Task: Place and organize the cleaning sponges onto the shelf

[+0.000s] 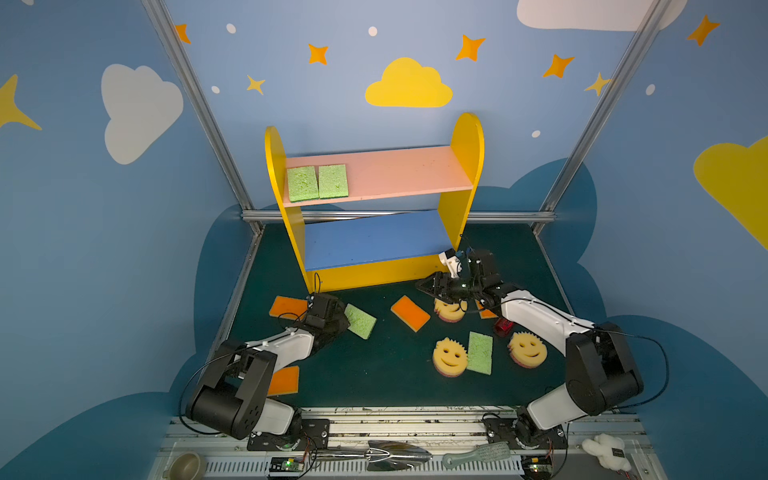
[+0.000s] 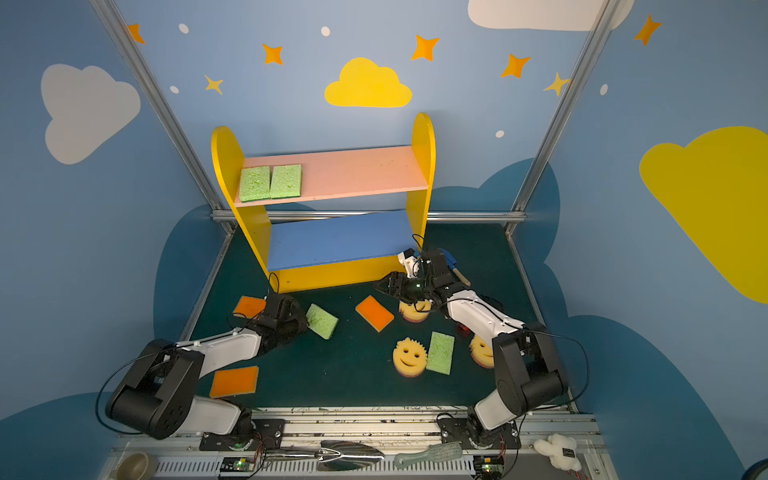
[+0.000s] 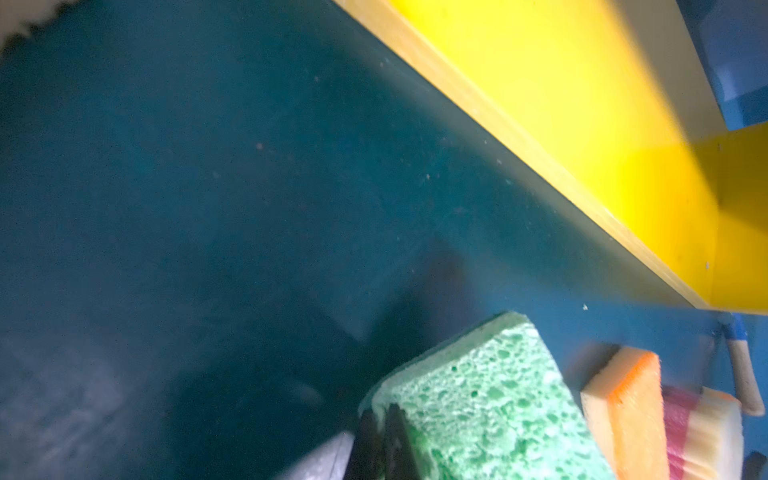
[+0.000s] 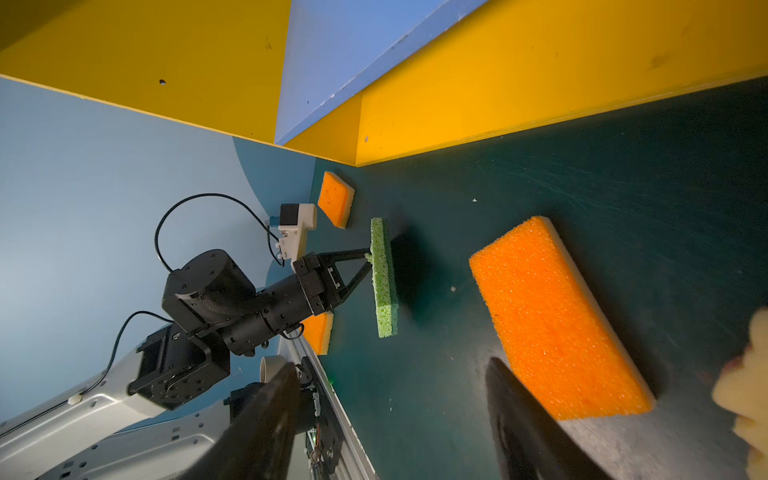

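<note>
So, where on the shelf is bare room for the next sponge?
Pink board: bare from the two green sponges to the right yellow panel. Blue board: wholly bare. The mat in front is crowded with loose sponges.

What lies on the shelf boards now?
On the pink upper board, two light-green sponges lie flat, side by side, at its left end. The blue lower board shows bare in front; its rear part is covered by the pink board.

Quantity four: green sponge; orange-topped sponge, one partly hidden at right. Quantity three: round smiley sponge. Quantity one each: shelf; blue shovel, far right; small red object; at the near edge, bowl, metal scoop, brush, white plush toy.
</note>
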